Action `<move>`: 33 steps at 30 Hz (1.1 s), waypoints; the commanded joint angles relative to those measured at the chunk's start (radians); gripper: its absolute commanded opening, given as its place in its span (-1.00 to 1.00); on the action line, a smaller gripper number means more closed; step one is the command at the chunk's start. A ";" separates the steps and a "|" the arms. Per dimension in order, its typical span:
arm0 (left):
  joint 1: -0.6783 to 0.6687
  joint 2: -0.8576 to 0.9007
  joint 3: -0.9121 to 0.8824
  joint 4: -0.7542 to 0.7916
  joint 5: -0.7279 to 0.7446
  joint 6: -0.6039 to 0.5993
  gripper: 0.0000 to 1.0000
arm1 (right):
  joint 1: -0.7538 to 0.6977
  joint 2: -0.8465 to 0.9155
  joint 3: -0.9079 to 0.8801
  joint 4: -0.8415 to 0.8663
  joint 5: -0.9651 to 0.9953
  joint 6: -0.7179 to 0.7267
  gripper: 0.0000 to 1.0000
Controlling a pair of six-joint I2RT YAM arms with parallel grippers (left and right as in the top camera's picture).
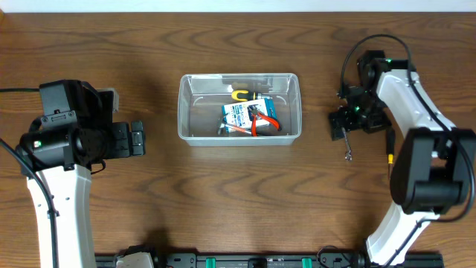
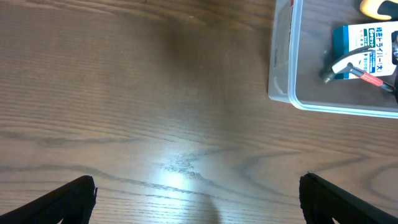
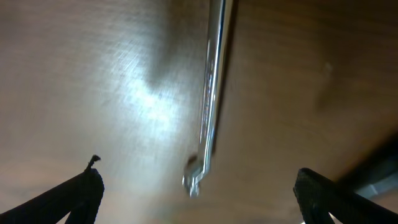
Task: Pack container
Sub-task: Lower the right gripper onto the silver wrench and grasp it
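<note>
Right of the container, the right claw gapes above a wrench; the left claw gapes too

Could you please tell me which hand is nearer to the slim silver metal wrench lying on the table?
Right. The right hand hovers open just above the wrench; the left hand sits far beyond the clear plastic container.

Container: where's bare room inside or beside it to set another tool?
Inside the container, the left half is bare; the right half is crowded by the blue packet, red-handled pliers and a yellow-handled tool. The table strip between the left pincer and the container is free. Right of it, the wrench lies under the right pincer.
</note>
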 commanded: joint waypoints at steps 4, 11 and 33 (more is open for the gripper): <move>-0.002 -0.002 -0.008 -0.002 0.006 -0.005 0.96 | 0.002 0.089 -0.005 0.061 -0.005 -0.021 0.99; -0.002 -0.002 -0.008 -0.002 0.006 -0.004 0.96 | 0.005 0.115 -0.005 0.130 0.044 0.024 0.99; -0.002 -0.002 -0.008 -0.002 0.006 -0.005 0.96 | 0.006 0.116 -0.089 0.172 0.105 0.040 0.77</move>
